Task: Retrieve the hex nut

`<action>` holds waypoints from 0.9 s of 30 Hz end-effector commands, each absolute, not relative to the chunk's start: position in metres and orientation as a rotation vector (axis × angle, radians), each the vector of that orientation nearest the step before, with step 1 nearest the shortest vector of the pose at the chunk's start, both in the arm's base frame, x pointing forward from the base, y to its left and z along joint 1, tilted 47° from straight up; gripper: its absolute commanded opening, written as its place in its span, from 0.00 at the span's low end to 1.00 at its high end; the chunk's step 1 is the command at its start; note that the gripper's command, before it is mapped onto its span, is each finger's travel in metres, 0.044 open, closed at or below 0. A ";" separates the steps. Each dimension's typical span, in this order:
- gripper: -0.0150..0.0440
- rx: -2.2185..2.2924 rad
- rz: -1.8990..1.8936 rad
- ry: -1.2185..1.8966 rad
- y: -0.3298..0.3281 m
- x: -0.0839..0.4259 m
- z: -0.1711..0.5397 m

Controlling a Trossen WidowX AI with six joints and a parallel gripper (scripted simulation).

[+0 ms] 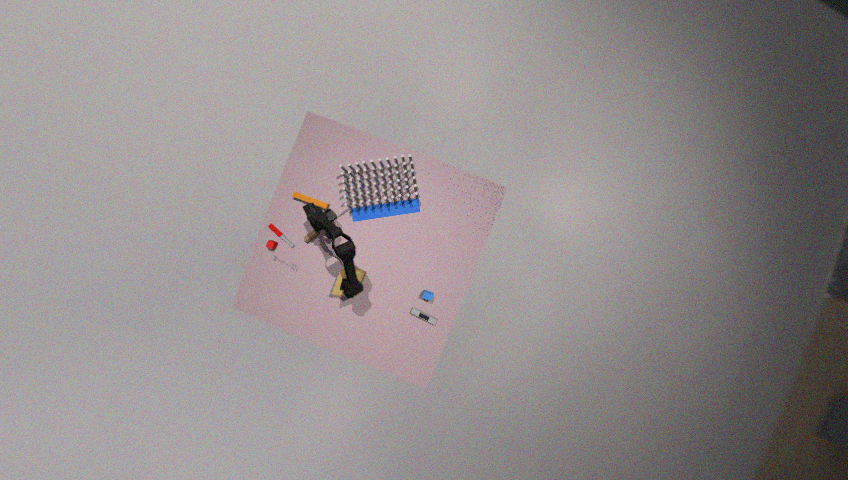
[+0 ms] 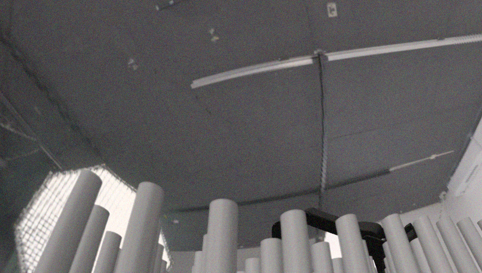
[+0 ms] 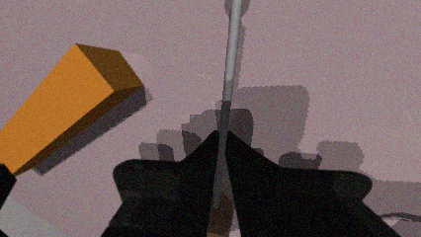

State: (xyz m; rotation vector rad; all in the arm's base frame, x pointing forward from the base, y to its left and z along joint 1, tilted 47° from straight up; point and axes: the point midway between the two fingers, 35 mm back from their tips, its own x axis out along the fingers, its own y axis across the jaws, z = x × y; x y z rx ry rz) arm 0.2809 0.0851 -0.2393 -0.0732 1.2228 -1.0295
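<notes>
Near the blue strip's left end: a thin metal rod tool (image 1: 339, 214) (image 3: 230, 64) is pointing toward the spacers (image 1: 380, 183) (image 2: 223, 233).
Gripper (image 1: 330, 215) (image 3: 221, 134): nearly closed, pinching the rod tool.
Nut: not showing; whereabouts unclear.
Left to do: apparently dragging, then releasing.

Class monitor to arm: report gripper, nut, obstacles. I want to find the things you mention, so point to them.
Gripper (image 1: 335, 216) (image 3: 221, 134) shut on thin metal rod (image 3: 231, 54). Nut not visible. Orange bar (image 1: 310, 200) (image 3: 59, 106) close beside gripper; spacers (image 1: 380, 181) (image 2: 223, 236) standing.
</notes>
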 end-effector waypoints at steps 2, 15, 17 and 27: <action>0.25 -0.074 -1.030 1.223 0.080 0.278 -0.241; 0.25 -0.059 -1.010 1.217 0.080 0.278 -0.241; 0.25 -0.056 -1.007 1.216 0.080 0.278 -0.241; 0.25 -0.044 -0.991 1.211 0.080 0.278 -0.241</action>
